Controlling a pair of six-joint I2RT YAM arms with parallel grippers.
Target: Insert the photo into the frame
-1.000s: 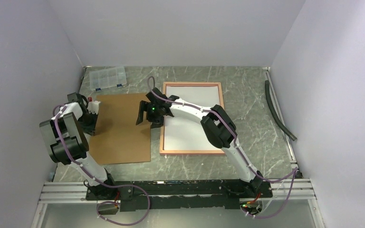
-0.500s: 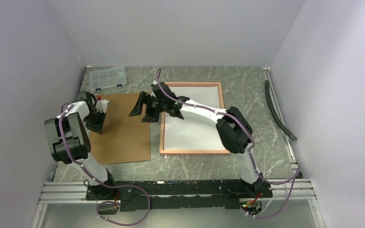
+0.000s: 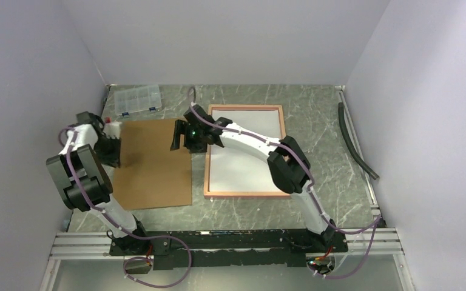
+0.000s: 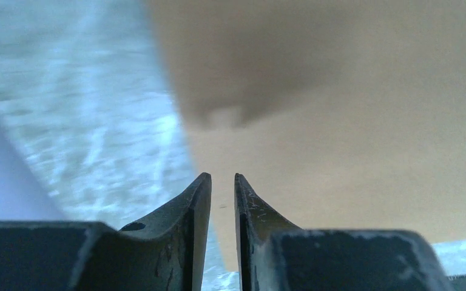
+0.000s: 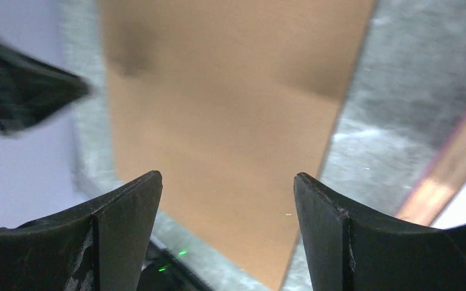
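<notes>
The frame point(image 3: 246, 108) lies flat right of centre, its tan rim up. The photo point(image 3: 239, 173) lies inside it, plain white back up. The frame's edge point(image 5: 455, 163) also shows in the right wrist view. My right gripper point(image 3: 181, 137) is open and empty, hovering over the right edge of the brown backing board point(image 3: 155, 167), left of the frame; its jaws point(image 5: 227, 182) stand wide apart. My left gripper point(image 3: 110, 148) sits at the board's left edge; its jaws point(image 4: 222, 179) are nearly together with nothing between them, over the board point(image 4: 352, 121).
A clear plastic compartment box point(image 3: 137, 100) sits at the back left. A black hose point(image 3: 355, 142) lies along the right wall. Metal rails point(image 3: 230, 239) run along the near edge. Walls close in on three sides.
My left gripper moved right over the board, then back left to its left edge. My right gripper shifted slightly up and back along the board's right edge. Frame and photo have not moved.
</notes>
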